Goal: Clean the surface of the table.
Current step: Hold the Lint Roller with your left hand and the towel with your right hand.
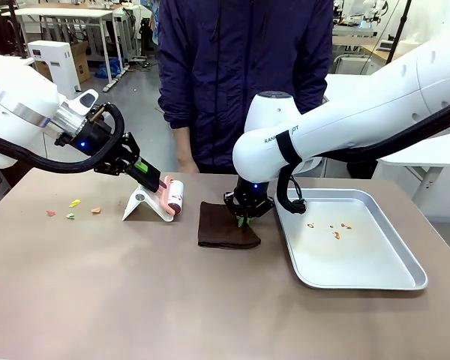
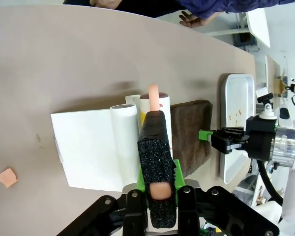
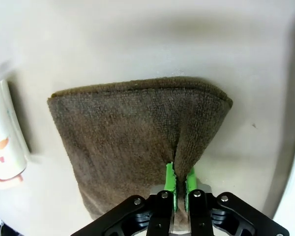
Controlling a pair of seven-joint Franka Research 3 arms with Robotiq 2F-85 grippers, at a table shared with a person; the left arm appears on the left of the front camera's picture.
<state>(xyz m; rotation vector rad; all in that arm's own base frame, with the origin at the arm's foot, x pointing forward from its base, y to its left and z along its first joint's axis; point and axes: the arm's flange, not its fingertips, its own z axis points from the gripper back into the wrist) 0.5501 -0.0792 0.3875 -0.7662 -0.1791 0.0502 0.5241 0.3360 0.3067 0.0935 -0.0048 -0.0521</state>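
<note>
Pinching the brown cloth [image 1: 221,229] at centre frame, my right gripper [image 1: 244,219] has its jaws nearly together. My left gripper [image 1: 151,180], centre left, clamps the lint roller [image 1: 175,196] by its handle; the table [image 1: 135,300] spans the lower frame.

Left hand [image 1: 151,180] clamped, angled; right hand [image 1: 242,220] clamped, pointing down.

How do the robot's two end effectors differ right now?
The left end effector reaches in at a slant and grips the handle of a lint roller; the right end effector points straight down and pinches the edge of a brown cloth. Both are shut on something.
</note>
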